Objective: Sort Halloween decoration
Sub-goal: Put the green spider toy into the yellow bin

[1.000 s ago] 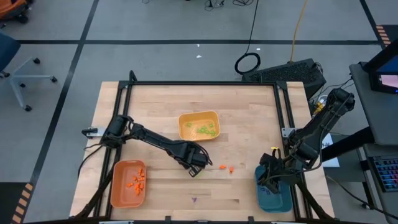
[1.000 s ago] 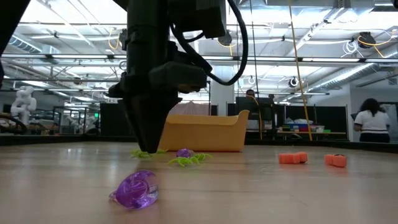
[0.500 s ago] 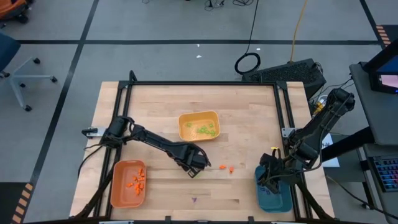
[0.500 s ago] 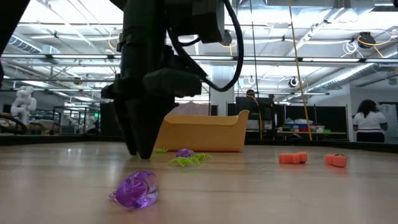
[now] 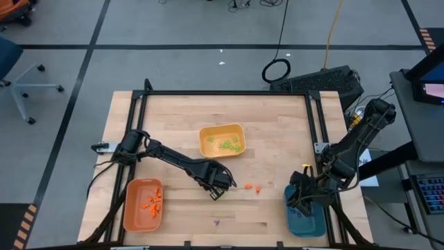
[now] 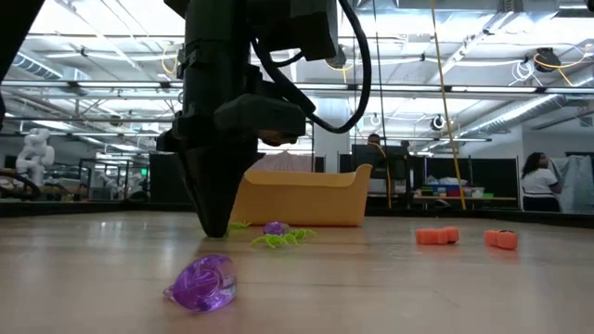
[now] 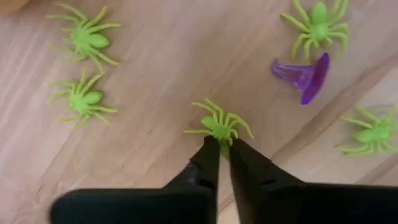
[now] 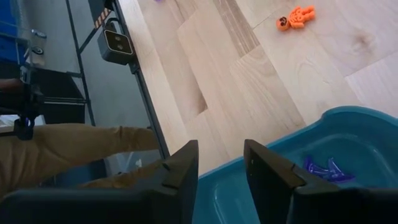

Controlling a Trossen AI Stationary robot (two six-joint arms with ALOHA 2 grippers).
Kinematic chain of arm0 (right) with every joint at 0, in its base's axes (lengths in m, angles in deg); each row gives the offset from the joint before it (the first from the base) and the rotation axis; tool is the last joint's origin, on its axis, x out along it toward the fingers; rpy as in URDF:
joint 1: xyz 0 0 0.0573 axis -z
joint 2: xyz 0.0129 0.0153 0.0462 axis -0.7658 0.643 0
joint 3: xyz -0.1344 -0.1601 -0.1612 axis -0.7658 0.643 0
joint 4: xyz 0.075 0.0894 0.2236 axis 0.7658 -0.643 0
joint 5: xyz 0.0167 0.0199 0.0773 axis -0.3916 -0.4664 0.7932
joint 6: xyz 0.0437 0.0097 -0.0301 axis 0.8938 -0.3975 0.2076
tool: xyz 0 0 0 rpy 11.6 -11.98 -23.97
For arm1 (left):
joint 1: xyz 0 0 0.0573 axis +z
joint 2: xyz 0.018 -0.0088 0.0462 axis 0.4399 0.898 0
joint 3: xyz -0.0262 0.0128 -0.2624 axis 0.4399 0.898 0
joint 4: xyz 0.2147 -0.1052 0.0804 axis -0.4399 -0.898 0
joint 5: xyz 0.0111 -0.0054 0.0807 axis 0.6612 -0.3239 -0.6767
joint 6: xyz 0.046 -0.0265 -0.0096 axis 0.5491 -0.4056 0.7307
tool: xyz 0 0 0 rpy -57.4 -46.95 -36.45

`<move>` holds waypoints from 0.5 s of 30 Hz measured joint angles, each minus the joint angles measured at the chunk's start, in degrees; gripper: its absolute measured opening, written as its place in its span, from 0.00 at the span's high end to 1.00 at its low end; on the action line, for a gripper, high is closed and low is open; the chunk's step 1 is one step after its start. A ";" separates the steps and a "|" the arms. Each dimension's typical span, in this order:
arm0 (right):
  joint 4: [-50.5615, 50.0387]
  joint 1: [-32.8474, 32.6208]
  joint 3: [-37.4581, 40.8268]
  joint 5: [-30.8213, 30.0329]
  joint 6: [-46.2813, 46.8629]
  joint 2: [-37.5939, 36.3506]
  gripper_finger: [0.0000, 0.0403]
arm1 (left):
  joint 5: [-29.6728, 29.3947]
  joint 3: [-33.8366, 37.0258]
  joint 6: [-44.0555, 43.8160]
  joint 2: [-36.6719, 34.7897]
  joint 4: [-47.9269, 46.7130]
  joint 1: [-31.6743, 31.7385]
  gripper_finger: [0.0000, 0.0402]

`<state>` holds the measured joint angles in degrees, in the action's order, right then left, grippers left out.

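Note:
Several light green spiders (image 7: 84,40) and a purple piece (image 7: 305,74) lie on the wood in the left wrist view. My left gripper (image 7: 224,148) stands at mid-table, just in front of the yellow tray (image 5: 222,140), pointing down and closing on one green spider (image 7: 219,123). Two orange pieces (image 5: 253,187) lie to its right. Another purple piece (image 6: 200,282) rests near the front edge. At the right front, my right gripper (image 8: 221,165) hangs open over the teal tray (image 8: 348,143) with nothing between its fingers. My left gripper is closing on the green spider by the legs at one end of its body (image 7: 224,134), between its two fingertips. The fingers come from above, pointing down. The spider lies flat on the table, its other legs spread out beyond the fingertips.
The yellow tray holds green pieces. The orange tray (image 5: 143,204) at the front left holds orange pieces, and the teal tray holds purple ones (image 8: 323,168). A black frame (image 5: 139,104) runs along the table's edges. Bare wood lies across the table's far part.
My left gripper has stayed low over the green spiders. Its fingers were partly open half a second ago and are now closing on one spider. The pieces on the table have not moved.

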<state>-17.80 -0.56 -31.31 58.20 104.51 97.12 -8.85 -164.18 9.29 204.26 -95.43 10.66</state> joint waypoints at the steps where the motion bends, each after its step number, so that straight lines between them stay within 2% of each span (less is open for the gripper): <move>1: 0.04 0.00 -0.01 0.01 0.00 0.00 0.71 | 0.00 0.00 0.46 0.00 0.10 0.00 0.97; 7: 0.02 -0.01 -0.01 0.01 0.00 0.00 0.71 | 0.20 -0.16 0.58 -0.37 -0.20 0.02 0.99; 15: 0.04 0.00 -0.01 -0.01 0.08 0.00 0.71 | 0.69 -0.37 1.98 -5.70 -0.53 -0.29 1.00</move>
<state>-17.76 -0.56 -31.32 58.19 104.59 97.12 -8.16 -164.55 11.27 198.56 -95.96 10.37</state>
